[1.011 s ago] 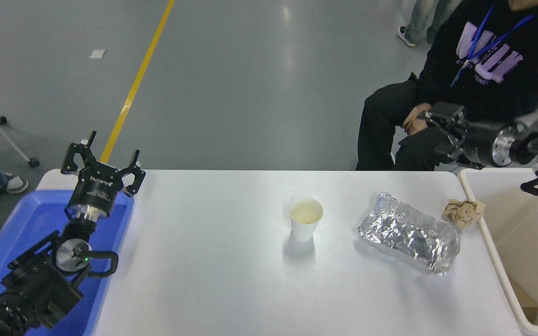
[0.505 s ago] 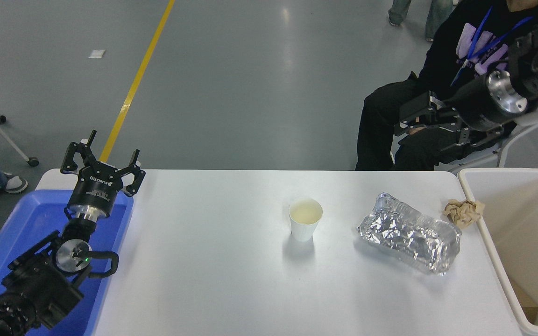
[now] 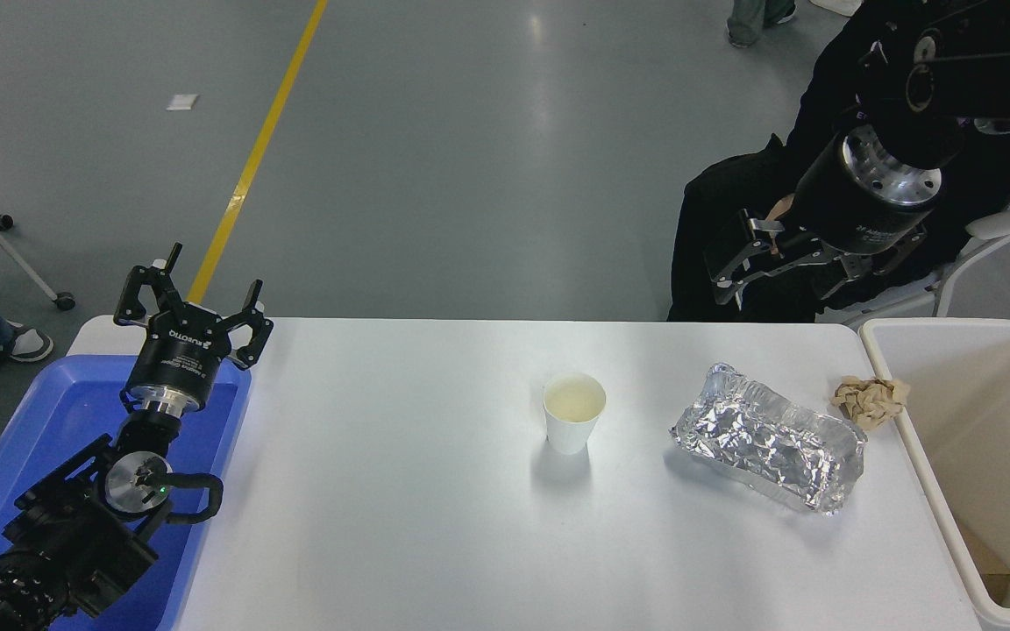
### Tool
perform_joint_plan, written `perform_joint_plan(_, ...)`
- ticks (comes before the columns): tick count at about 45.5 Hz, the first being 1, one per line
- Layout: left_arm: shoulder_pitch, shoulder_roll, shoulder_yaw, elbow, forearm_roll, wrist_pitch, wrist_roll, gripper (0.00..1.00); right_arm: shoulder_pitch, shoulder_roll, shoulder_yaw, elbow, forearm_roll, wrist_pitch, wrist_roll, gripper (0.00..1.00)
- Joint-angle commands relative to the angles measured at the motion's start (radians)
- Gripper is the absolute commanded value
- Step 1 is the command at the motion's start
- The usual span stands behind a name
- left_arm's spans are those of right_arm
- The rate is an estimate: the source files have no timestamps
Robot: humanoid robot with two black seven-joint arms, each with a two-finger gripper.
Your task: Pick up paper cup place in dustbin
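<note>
The white paper cup (image 3: 573,412) stands upright near the middle of the white table (image 3: 400,508), its pale yellowish inside showing. The cream-white dustbin (image 3: 996,421) sits off the table's right end. My right gripper (image 3: 726,279) hangs raised beyond the table's far right corner, in front of a seated person, fingers apart and holding nothing. It is well up and to the right of the cup. My left gripper (image 3: 194,291) is parked open over the blue tray at the lower left.
A crumpled silver foil tray (image 3: 768,447) lies right of the cup, between it and the bin. A crumpled brown paper wad (image 3: 871,396) rests against the bin's rim. The blue plastic tray (image 3: 49,421) is at the left. A person (image 3: 733,193) sits at the far right.
My right arm has swung upward from over the dustbin, and its gripper now points down and left above the table's far right corner. The cup and left arm have not moved.
</note>
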Motion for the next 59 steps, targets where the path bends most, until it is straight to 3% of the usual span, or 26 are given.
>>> perform_joint_plan(1,0.0,0.0,0.0,0.0,0.0,0.0,0.0,0.98,0.034,-0.016,0.005,0.004,0.021,0.003,-0.015,1.0)
perform_joint_plan(13,0.0,0.0,0.0,0.0,0.0,0.0,0.0,0.98,0.005,-0.007,0.049,-0.003,0.097,0.003,-0.015,1.0)
perform_joint_plan(19,0.0,0.0,0.0,0.0,0.0,-0.002,0.002,0.98,-0.081,0.013,0.13,-0.031,0.081,0.003,-0.024,1.0)
perform_joint_plan(29,0.0,0.0,0.0,0.0,0.0,-0.002,0.002,0.98,-0.279,0.018,0.284,-0.054,-0.134,-0.036,-0.066,1.0)
perform_joint_plan(38,0.0,-0.002,0.0,0.0,0.001,-0.002,0.002,0.98,-0.398,0.018,0.354,-0.155,-0.185,-0.112,-0.11,1.0)
perform_joint_plan(46,0.0,-0.002,0.0,0.0,0.001,-0.002,0.002,0.98,-0.535,0.059,0.405,-0.299,-0.223,-0.135,-0.113,1.0)
perform_joint_plan(59,0.0,-0.002,0.0,0.0,0.001,-0.002,0.002,0.98,-0.696,0.18,0.482,-0.338,-0.363,-0.288,-0.115,1.0)
